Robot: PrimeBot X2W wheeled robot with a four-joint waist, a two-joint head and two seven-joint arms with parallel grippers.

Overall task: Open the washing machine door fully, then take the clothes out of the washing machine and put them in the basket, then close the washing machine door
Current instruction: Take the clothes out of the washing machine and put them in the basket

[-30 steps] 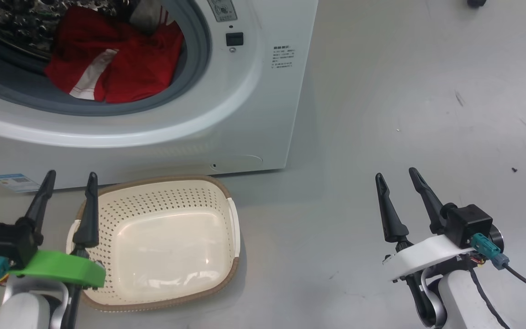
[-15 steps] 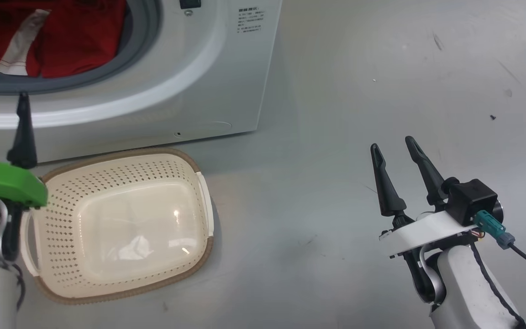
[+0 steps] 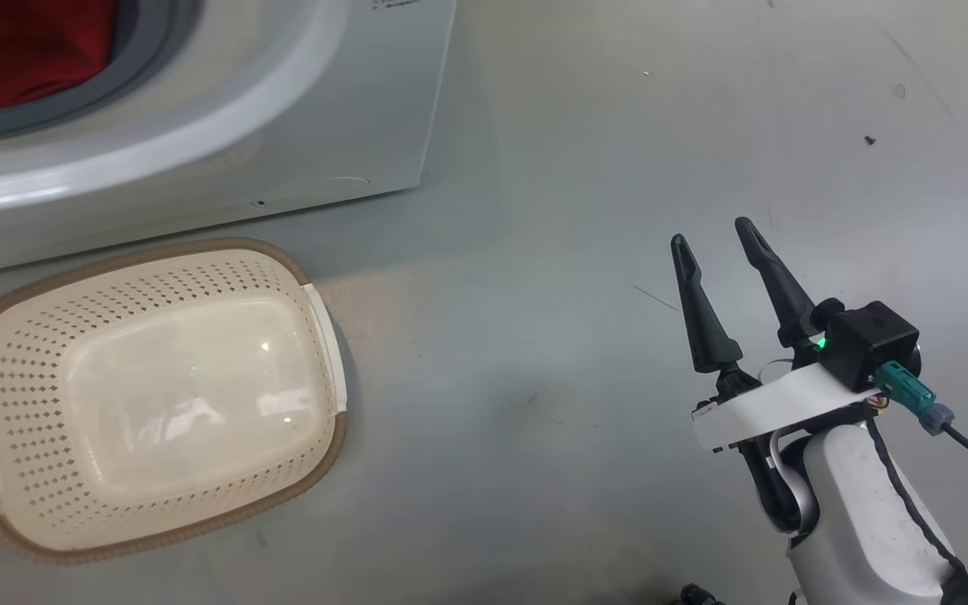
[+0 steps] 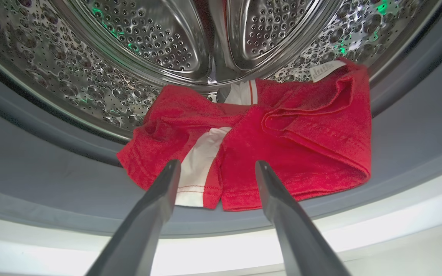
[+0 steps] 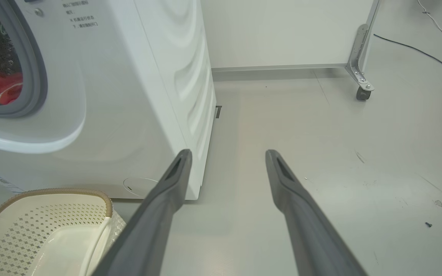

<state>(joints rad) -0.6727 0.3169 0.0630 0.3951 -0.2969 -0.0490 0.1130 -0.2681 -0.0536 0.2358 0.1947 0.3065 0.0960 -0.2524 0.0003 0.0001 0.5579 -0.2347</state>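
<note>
Head view: the right gripper [image 3: 711,233] stood spread over the floor [image 3: 534,252], well apart from the basket [image 3: 156,248], which sat just before the washing machine [image 3: 349,101].
Left wrist view: the left gripper [image 4: 218,163] was spread wide and aimed at the clothes [image 4: 313,130], which lay heaped at the drum [image 4: 148,34] mouth, over the grey ring [image 4: 33,172]; contact could not be told.
Right wrist view: the fingers pointed past the machine's corner, the clothes far off left inside the port.

One washing machine [image 3: 324,109], one basket [image 3: 156,277], one left claw [image 4: 217,164], one right claw [image 3: 711,231], perhaps two tangled clothes [image 4: 301,153].
</note>
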